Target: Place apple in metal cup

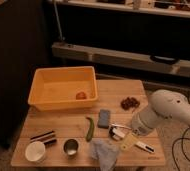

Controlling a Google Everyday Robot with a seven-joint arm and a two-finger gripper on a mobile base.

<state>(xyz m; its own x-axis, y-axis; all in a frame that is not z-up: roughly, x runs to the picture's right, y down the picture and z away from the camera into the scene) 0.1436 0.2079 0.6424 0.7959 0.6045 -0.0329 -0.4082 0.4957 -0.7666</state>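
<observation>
The apple (81,95) is a small red-orange fruit lying inside the orange bin (43,83), near its front right corner. The metal cup (70,147) stands upright near the table's front edge, left of centre. My gripper (119,133) is well above the table right of centre, at the end of the white arm (168,112) that comes in from the right. It is well right of the metal cup and in front of the bin, away from the apple.
A white cup (35,151) stands left of the metal cup. A green chili (90,128), a grey-blue sponge (104,118), a crumpled cloth (105,151), dark sticks (43,136) and a bunch of grapes (130,103) lie on the wooden table (63,122). A shelf unit stands behind.
</observation>
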